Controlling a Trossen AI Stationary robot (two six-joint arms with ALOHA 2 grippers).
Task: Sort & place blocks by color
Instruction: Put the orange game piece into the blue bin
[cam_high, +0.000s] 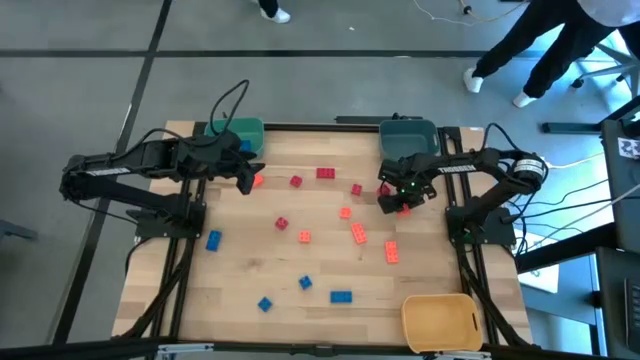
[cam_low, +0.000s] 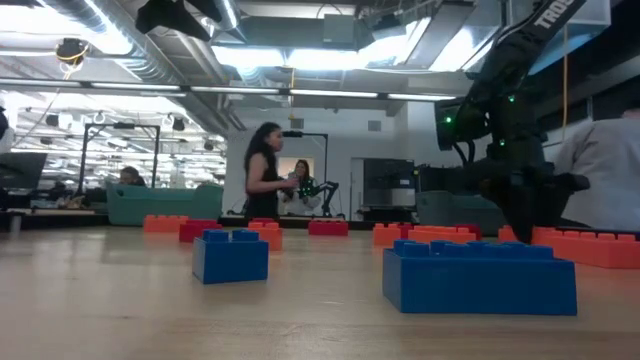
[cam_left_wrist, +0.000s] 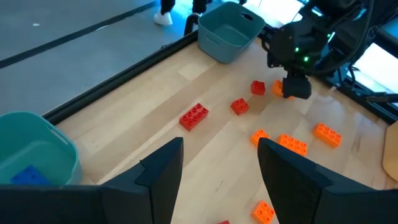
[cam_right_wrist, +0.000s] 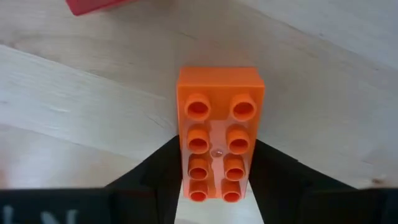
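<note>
Right gripper (cam_right_wrist: 214, 180) is pinching the orange brick (cam_right_wrist: 219, 130) near the grey-blue bin (cam_high: 408, 131); I'd lift straight up. Left gripper (cam_left_wrist: 219, 163) is half open.

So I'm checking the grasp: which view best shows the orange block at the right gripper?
Right wrist view: the orange block sits between the right gripper fingers. High view hides it under the arm; left wrist shows a sliver.

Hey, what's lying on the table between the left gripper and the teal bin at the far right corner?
Seen from the left wrist view, red rectangular plastic brick lies on the bare wood between the open left gripper and the teal plastic bin.
</note>
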